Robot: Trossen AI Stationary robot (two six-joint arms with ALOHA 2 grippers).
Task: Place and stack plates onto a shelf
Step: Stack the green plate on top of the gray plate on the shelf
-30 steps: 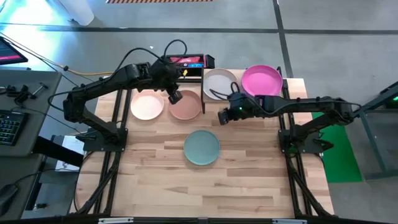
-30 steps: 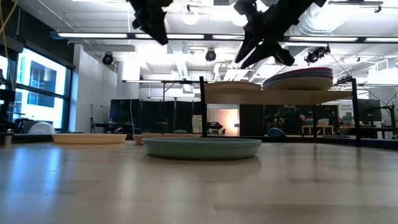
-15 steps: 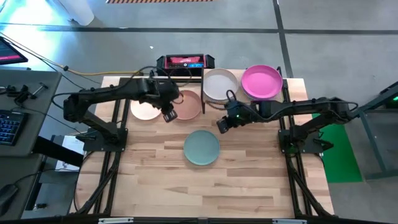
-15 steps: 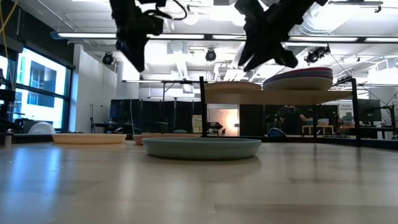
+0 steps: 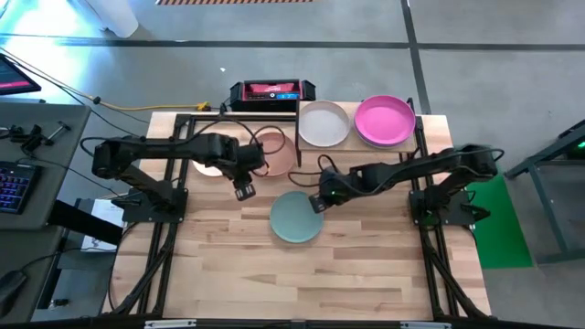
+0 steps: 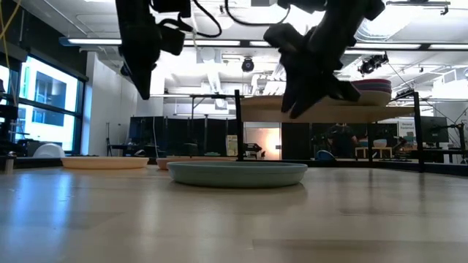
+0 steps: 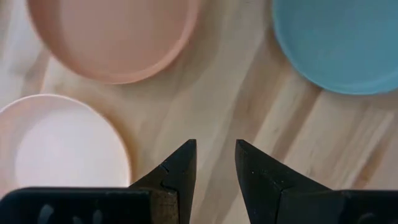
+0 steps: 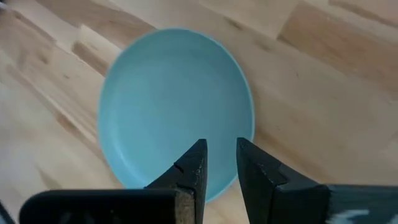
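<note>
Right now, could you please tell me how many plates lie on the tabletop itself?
3: pale pink plate and terracotta plate side by side under the arms, teal-green plate mid-table. None seem hidden.

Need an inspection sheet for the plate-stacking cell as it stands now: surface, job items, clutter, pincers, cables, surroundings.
Surface: light wooden table, bare planks in front.
Job's things: teal-green plate mid-table; terracotta plate and pale pink plate side by side behind it; cream plate and magenta plate up on the shelf.
Clutter: black box with red label at the far edge.
Pincers: left pincer over bare wood near the pink and terracotta plates, slightly open, empty; right pincer at the teal-green plate's edge, slightly open, empty.
Cables: black loops on both arms; yellow cable off the table's far left.
Surroundings: keyboard on a desk to the left.
</note>
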